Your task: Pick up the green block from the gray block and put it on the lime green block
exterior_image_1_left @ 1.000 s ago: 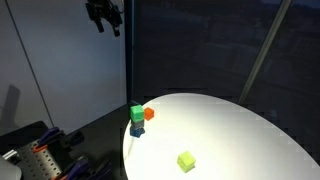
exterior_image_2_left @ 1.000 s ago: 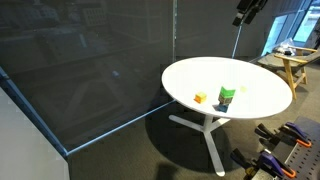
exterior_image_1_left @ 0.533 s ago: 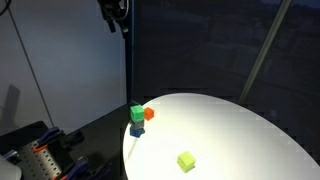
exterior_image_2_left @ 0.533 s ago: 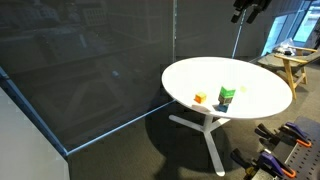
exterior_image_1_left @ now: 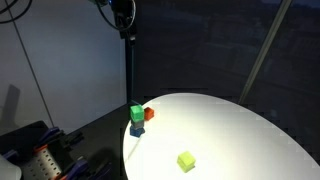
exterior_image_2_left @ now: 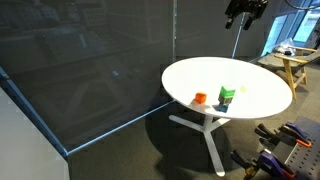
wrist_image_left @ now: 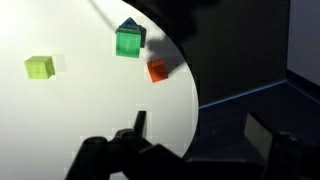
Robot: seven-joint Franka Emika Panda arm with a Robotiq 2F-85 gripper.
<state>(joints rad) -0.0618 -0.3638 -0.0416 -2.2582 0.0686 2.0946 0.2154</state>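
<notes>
The green block [exterior_image_1_left: 136, 112] sits on top of the gray block [exterior_image_1_left: 136, 129] near the edge of the round white table [exterior_image_1_left: 230, 140]; it also shows in an exterior view [exterior_image_2_left: 227, 94] and in the wrist view [wrist_image_left: 128, 42], where a blue block [wrist_image_left: 131, 27] peeks out behind it. The lime green block [exterior_image_1_left: 186, 160] lies apart on the table, also in an exterior view [exterior_image_2_left: 243, 89] and in the wrist view [wrist_image_left: 39, 67]. My gripper [exterior_image_1_left: 122, 12] [exterior_image_2_left: 243, 12] hangs high above the table, open and empty [wrist_image_left: 198, 135].
An orange-red block [exterior_image_1_left: 149, 114] [wrist_image_left: 157, 71] lies next to the stack, also in an exterior view [exterior_image_2_left: 200, 98]. A dark glass partition [exterior_image_1_left: 200, 50] stands behind the table. A wooden armchair [exterior_image_2_left: 292, 66] and clamps [exterior_image_2_left: 280, 140] stand beside the table.
My gripper has moved sideways high above the scene, toward the table side in both exterior views. The blocks have not moved.
</notes>
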